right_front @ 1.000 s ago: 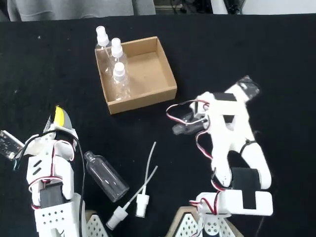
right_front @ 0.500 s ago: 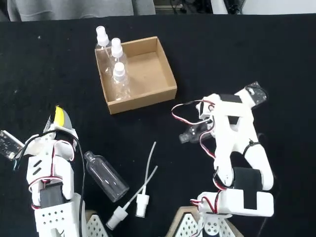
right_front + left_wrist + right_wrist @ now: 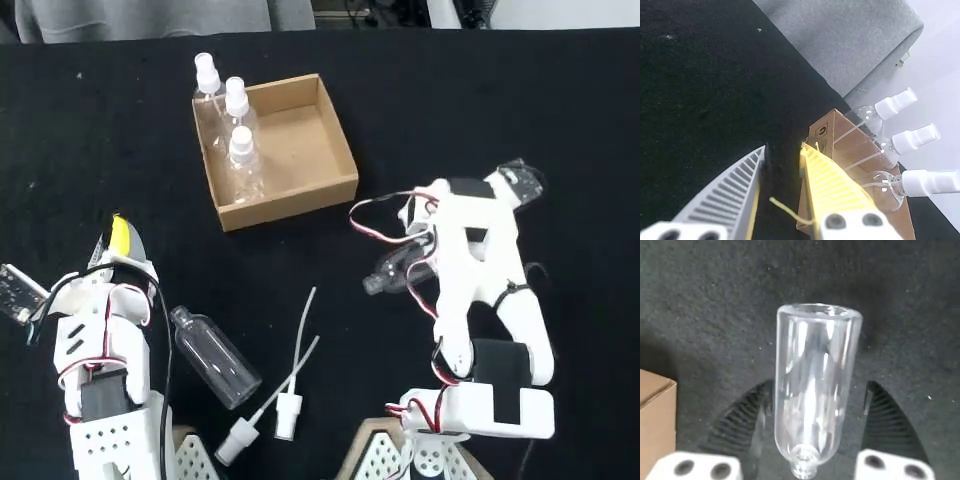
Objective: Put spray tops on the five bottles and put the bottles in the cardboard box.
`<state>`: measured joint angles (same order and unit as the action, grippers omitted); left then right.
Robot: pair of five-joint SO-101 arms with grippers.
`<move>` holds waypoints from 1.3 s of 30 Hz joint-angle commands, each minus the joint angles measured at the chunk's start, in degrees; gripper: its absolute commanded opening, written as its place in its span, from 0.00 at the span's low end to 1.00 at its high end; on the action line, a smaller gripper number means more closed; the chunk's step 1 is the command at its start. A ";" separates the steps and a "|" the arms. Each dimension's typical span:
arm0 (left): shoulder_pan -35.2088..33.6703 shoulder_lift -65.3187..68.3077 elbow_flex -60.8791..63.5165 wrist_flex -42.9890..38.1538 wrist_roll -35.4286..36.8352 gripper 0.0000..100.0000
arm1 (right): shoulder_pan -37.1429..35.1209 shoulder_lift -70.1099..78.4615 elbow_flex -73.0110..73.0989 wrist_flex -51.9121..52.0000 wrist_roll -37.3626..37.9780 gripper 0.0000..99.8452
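My right gripper (image 3: 400, 270) is open around a clear bottle without a top (image 3: 812, 390), lying sideways on the black table, to the right of and nearer than the cardboard box (image 3: 290, 205). Three bottles with white spray tops (image 3: 238, 135) stand along the box's left side. Another topless bottle (image 3: 213, 355) lies by the left arm's base. Two white spray tops (image 3: 288, 405) with long tubes lie beside it. My left gripper (image 3: 118, 232), one finger yellow and one grey, is nearly shut on nothing at the lower left and points toward the box (image 3: 840, 145).
The right half of the box floor (image 3: 300, 140) is bare. Both arm bases stand at the near edge. A grey cloth-covered piece of furniture stands behind the far table edge. Black cloth lies open between the box and the arms.
My right gripper has drawn back to the right and toward the near side, carrying the bottle with it, then opened. The left arm, the box and the loose parts have not moved.
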<state>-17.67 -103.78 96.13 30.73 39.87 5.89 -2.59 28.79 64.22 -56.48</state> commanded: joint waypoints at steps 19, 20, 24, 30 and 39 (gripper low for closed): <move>-0.31 -0.26 1.27 0.00 -0.18 0.10 | 0.35 -4.35 -19.74 21.27 35.43 0.24; -0.31 -0.26 1.27 0.00 -0.18 0.10 | 0.35 -4.35 -19.74 21.63 37.27 0.24; -0.31 -0.26 1.27 0.00 -0.18 0.10 | 0.44 -4.35 -19.65 22.07 44.92 0.25; -0.31 -0.26 1.27 0.00 -0.18 0.10 | 0.44 -4.35 -19.74 22.07 58.46 0.25; -0.31 -0.26 1.27 0.00 -0.18 0.10 | 0.44 -4.35 -19.82 23.21 74.37 0.25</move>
<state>-17.67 -103.78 96.13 30.73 39.87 5.89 -2.59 12.53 86.11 14.11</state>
